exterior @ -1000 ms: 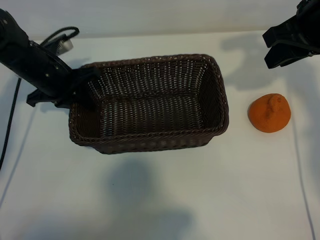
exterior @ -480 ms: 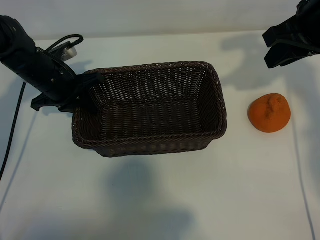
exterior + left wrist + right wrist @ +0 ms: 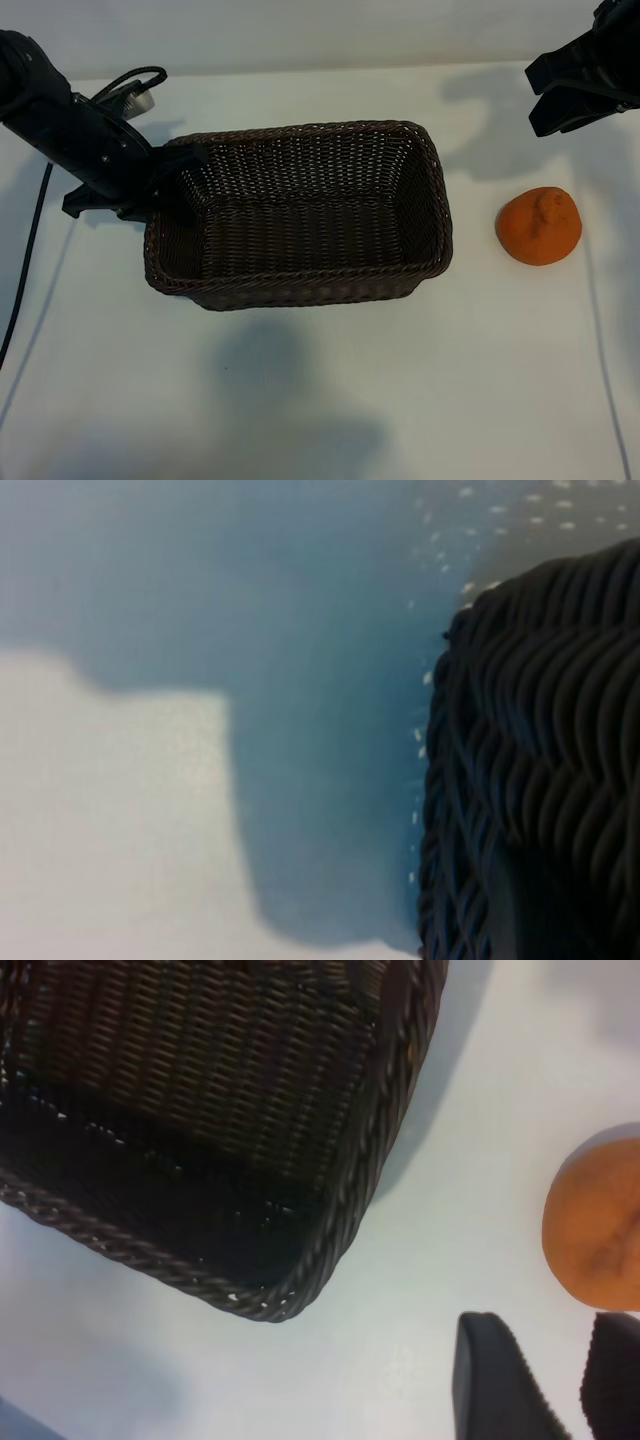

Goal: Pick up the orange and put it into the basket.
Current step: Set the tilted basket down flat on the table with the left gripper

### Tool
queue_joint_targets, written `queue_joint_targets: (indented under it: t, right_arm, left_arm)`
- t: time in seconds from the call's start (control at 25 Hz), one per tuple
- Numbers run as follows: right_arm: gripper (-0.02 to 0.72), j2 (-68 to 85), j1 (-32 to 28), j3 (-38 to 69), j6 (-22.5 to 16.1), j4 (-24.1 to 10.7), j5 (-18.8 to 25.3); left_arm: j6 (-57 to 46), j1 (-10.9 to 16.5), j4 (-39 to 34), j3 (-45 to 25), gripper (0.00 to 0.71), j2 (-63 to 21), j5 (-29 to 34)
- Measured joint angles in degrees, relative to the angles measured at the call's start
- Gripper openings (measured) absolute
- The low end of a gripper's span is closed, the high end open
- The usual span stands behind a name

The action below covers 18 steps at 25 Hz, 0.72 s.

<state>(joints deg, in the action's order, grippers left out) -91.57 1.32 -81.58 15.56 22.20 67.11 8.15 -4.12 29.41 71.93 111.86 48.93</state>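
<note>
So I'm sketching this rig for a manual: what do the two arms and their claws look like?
Both arms are matte black. The left arm is a thick, rounded limb with a black cable trailing down beside it and a small silver part near its upper side. The right claw has two flat, blocky black fingers, and their inner faces look finely ribbed in the right wrist view.

No legible text or markings.

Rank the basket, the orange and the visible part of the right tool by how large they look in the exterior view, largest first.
1. Basket, by far the largest.
2 and 3. Right tool, then orange: the tool's visible part looks larger. The tool is cut off by the picture's edge and hangs above the table, nearer the camera.
</note>
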Motion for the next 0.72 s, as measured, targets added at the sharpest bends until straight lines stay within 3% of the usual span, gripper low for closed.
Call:
queue_joint_targets:
  t: [0.72]
  right_arm:
    - [0.257, 0.00, 0.00, 0.00, 0.00, 0.00, 0.00]
  left_arm:
    - [0.24, 0.00, 0.00, 0.97, 0.152, 0.00, 1.07]
